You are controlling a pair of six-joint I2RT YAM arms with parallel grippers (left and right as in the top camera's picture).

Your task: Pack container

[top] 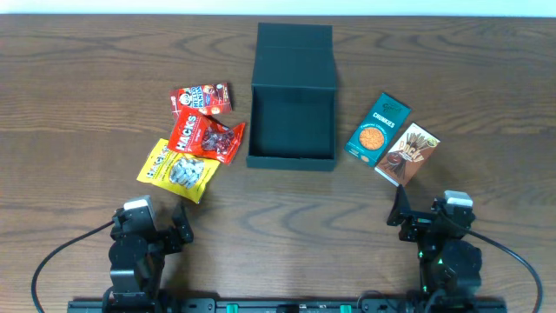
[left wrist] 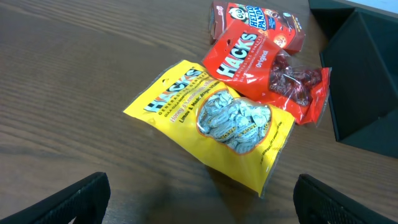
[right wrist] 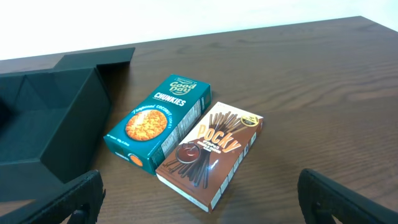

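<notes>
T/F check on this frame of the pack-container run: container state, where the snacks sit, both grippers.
1. The container stands open with nothing inside. True.
2. The Pocky box lies left of the container. False: it lies on the right, beside the Chunkies carton.
3. The yellow Hacks bag, red Hacks bag and Hello Panda pack lie left of the container. True.
4. The right gripper holds the Chunkies carton. False: it is open and empty, and the carton lies on the table.
5. The left gripper is shut. False: it is open.
</notes>
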